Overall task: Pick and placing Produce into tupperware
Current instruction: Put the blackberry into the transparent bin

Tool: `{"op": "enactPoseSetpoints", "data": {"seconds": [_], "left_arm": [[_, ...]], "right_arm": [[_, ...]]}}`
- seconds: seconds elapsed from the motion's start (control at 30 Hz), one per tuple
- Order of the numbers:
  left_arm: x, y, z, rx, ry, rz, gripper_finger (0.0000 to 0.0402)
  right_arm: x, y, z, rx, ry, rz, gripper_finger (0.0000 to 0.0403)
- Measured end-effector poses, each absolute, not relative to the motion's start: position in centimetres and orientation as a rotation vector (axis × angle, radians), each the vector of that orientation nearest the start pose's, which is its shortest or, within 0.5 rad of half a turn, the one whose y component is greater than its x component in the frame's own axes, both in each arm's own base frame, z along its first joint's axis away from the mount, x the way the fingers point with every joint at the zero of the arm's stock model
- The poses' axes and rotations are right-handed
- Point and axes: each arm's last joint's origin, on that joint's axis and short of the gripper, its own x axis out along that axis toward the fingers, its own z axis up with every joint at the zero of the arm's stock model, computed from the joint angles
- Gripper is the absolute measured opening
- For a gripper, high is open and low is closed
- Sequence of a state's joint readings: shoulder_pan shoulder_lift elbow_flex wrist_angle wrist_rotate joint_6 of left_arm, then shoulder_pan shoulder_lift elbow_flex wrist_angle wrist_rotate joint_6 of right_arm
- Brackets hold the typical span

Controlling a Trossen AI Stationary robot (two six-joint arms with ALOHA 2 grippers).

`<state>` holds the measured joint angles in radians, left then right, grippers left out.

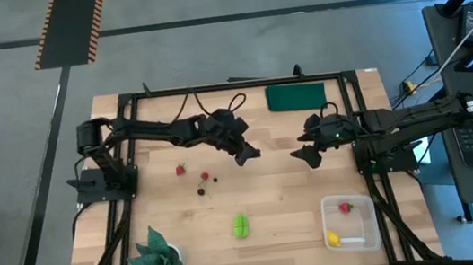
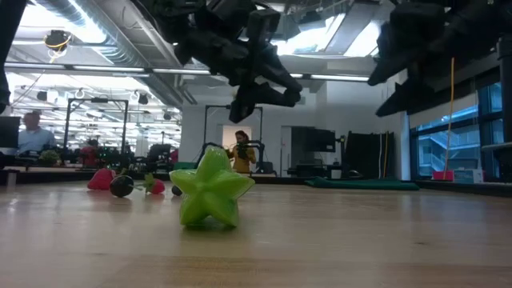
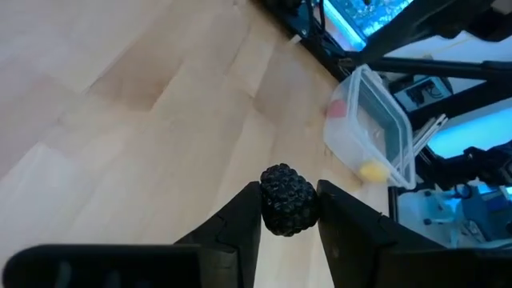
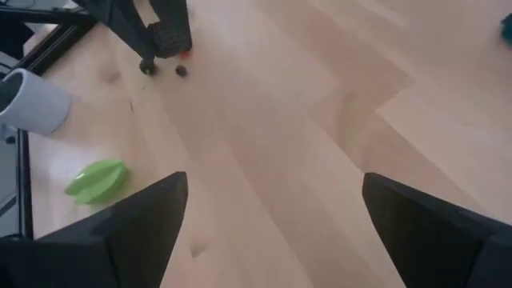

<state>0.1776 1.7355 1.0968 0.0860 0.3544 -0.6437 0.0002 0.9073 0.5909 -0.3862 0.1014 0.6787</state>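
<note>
Left pincer (image 3: 288, 210) is clamped on a dark bumpy berry (image 3: 286, 200), holding it up above the middle of the tabletop (image 1: 271, 192). Right pincer (image 4: 272, 216) is spread wide with nothing in it, hanging over the tabletop a bit toward the right side. The clear plastic box (image 1: 351, 222) sits near the front right corner with a red berry (image 1: 345, 207) and a yellow lemon (image 1: 333, 239) inside. A green ridged fruit (image 1: 242, 225) lies out on the wood, and a few red and dark berries (image 1: 203, 184) are scattered further left, near a potted plant (image 1: 153, 259).
</note>
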Motion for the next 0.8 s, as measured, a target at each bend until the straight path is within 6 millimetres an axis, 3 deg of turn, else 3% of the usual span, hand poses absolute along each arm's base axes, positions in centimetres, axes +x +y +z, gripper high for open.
{"op": "enactPoseSetpoints", "data": {"seconds": [0.2, 0.8], "left_arm": [[38.8, 4.9, 20.6, -0.747, 0.501, -0.048, 0.0097], [41.7, 2.1, 13.9, -0.61, 0.477, -0.127, 0.0109]], "right_arm": [[18.2, -0.2, 22.9, 0.628, 0.67, -0.295, 0.0377], [17.8, 0.1, 22.4, 0.755, 0.751, -0.28, 0.0377]]}}
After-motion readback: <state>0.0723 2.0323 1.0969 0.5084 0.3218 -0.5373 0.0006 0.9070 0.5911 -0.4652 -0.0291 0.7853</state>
